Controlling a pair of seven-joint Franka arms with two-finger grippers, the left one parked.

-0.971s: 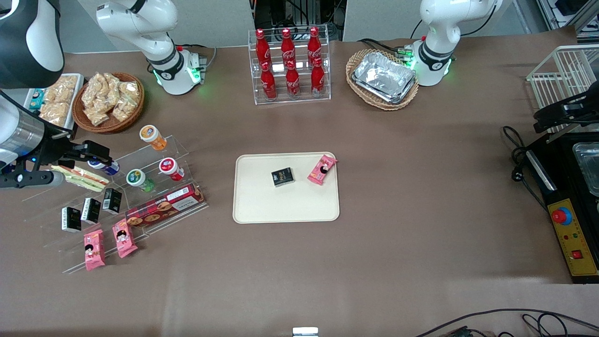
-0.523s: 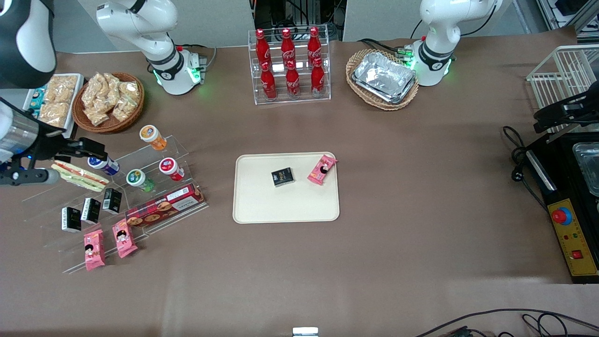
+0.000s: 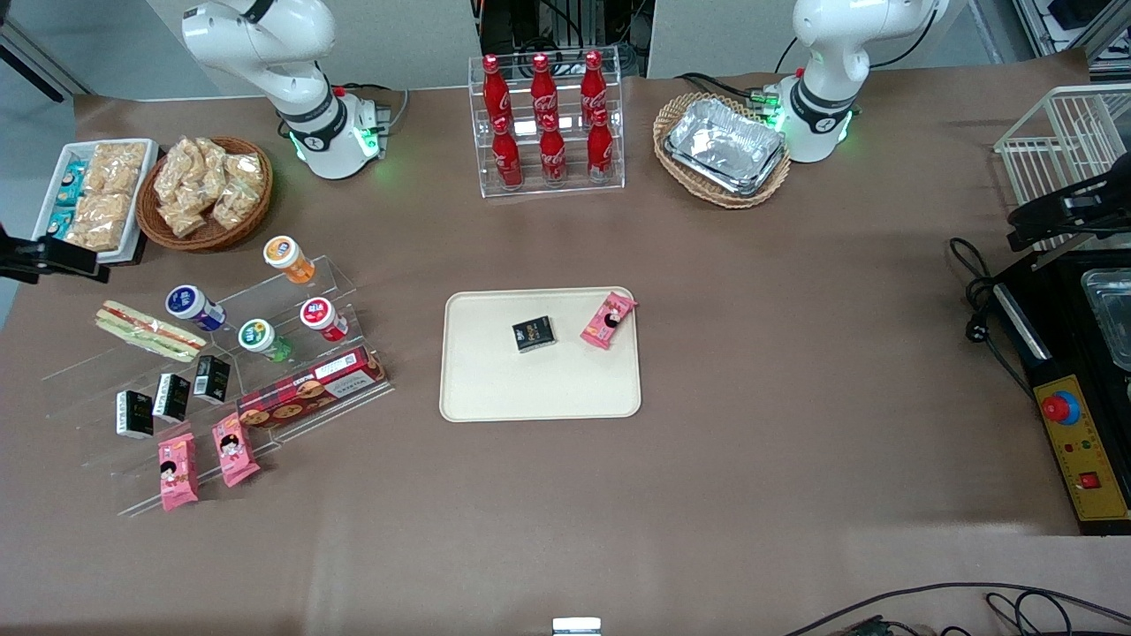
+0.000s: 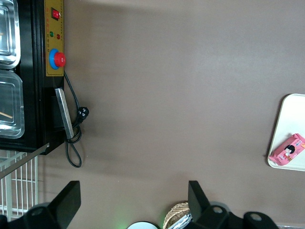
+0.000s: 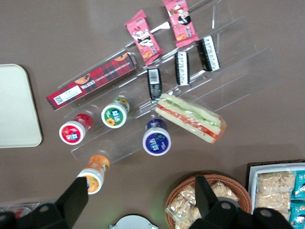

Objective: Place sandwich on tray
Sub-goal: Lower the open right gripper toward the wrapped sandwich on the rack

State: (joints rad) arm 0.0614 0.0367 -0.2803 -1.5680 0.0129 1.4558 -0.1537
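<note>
The clear-wrapped sandwich (image 3: 148,331), pale bread with red and green stripes, lies on the clear acrylic stand (image 3: 340,278) beside a blue-lidded jar (image 3: 190,305). It also shows in the right wrist view (image 5: 190,118). The cream tray (image 3: 539,389) lies mid-table, nearer the stand than the parked arm, and its corner shows in the right wrist view (image 5: 16,109). My right gripper (image 5: 140,200) is open and empty, high above the table at the left edge of the front view. In the front view only a dark piece of it (image 3: 53,258) shows at the working arm's end.
The tray holds a small black box (image 3: 534,334) and a pink snack packet (image 3: 608,320). The stand also carries jars, black boxes, pink packets and a long red cookie box (image 3: 311,387). A wicker snack basket (image 3: 208,190) and a white snack tray (image 3: 93,194) lie farther from the camera.
My right arm has drawn up and away from the sandwich toward the working arm's end, almost leaving the front view. The sandwich stays on the stand, now fully uncovered.
</note>
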